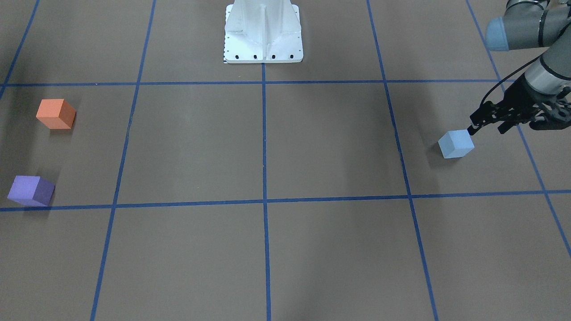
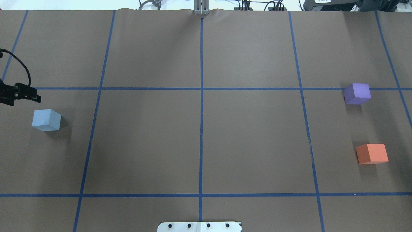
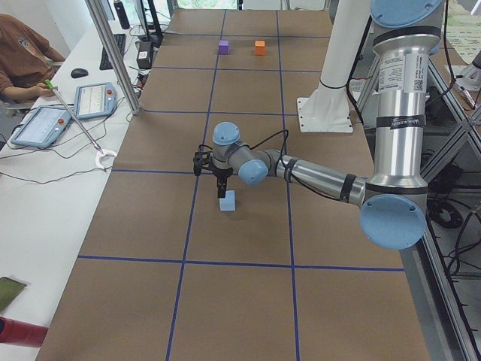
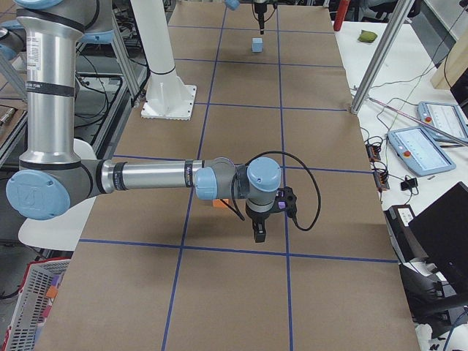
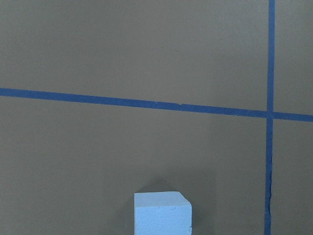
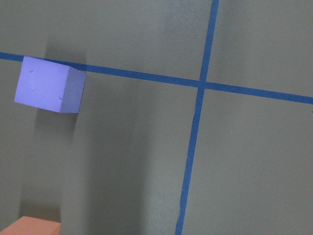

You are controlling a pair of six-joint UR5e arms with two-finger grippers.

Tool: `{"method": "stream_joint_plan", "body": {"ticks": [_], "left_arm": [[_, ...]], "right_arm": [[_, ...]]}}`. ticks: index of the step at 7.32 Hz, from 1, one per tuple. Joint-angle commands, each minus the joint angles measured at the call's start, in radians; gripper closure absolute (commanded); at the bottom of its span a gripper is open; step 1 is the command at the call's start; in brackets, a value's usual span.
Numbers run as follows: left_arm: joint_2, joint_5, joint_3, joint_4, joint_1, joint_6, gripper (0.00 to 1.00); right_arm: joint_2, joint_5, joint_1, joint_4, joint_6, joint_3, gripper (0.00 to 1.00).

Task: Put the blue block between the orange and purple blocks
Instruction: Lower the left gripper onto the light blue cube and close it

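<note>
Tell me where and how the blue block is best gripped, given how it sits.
Take the blue block by two opposite side faces, coming straight down from above. It is a cube sitting flat on the table with nothing beside it, turned slightly off the tape lines, but the left pincer is already about square to it.

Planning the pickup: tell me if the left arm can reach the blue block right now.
Probably yes. The left tool hovers close beside the blue block, and nothing stands between them.
</note>
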Motion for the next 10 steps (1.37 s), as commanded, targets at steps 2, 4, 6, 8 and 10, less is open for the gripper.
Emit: {"method": "stream_joint_plan", "body": {"ticks": [2,4,6,8,10], "left_arm": [[0.009,0.081,0.021,-0.004,0.088,-0.002,0.0],[0.007,0.081,0.047,-0.004,0.116,0.001,0.0],[-0.003,0.081,0.079,-0.002,0.125,0.003,0.0],[-0.008,0.096,0.102,-0.005,0.142,0.003,0.0],[-0.017,0.101,0.108,-0.005,0.147,-0.002,0.28]], "right_arm": [[0.0,0.0,0.0,0.0,0.0,0.0,0.0],[0.0,0.0,0.0,0.0,0.0,-0.003,0.0],[-0.002,0.0,0.0,0.0,-0.002,-0.005,0.0],[-0.002,0.0,0.0,0.0,-0.002,-0.006,0.0],[-0.002,0.0,0.0,0.0,-0.002,-0.005,0.0]]}}
